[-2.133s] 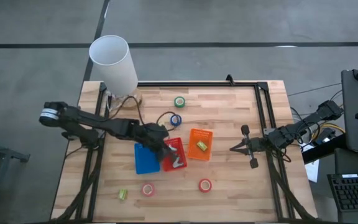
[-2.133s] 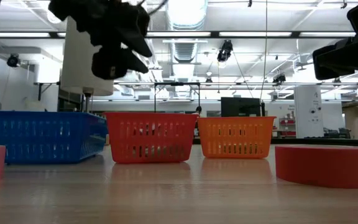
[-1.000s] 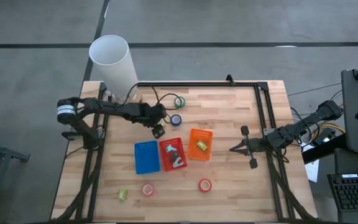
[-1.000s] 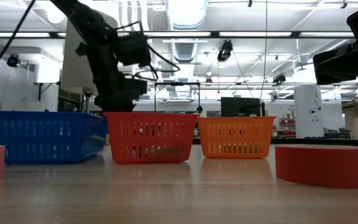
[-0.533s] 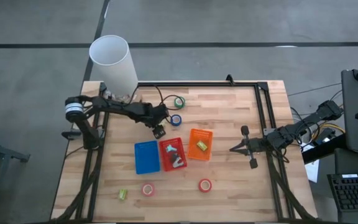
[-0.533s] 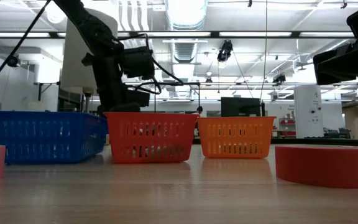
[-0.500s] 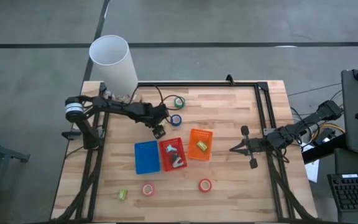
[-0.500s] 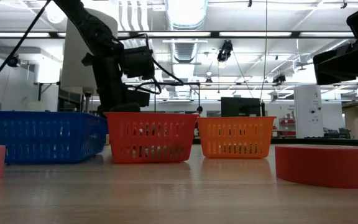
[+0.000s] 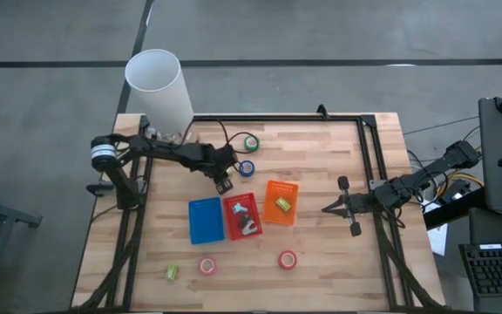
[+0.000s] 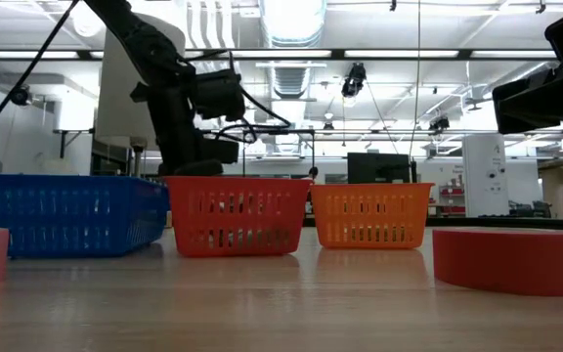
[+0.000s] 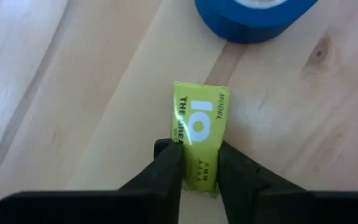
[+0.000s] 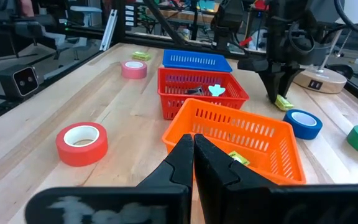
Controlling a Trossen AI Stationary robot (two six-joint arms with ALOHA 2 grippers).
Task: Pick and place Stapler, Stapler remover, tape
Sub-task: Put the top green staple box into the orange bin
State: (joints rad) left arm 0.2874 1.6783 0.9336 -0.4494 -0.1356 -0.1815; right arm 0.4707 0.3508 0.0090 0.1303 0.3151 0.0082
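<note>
The left gripper reaches down onto the table just behind the red basket, its jaws pinched around a small yellow-green block with printed lettering; in the left wrist view the two fingers press against the block's long sides near one end, so the grip is narrow and low, suited to lifting a flat box off the wood. It looks like a box of staples, though the print is too partial to be sure. The blue tape roll lies just beside the block, and the green tape roll sits a little farther back, both well clear of the baskets, so the tape is not yet sorted. Two more rolls, a pinkish one and a red one, lie near the front edge. The baskets stand in a row mid-table: the blue basket, the red one holding a grey metal tool, and the orange basket, which already holds a similar yellow-green block, likely the destination for this one. Another such block rests near the front left. The right gripper waits clenched and empty at the table's right side.
</note>
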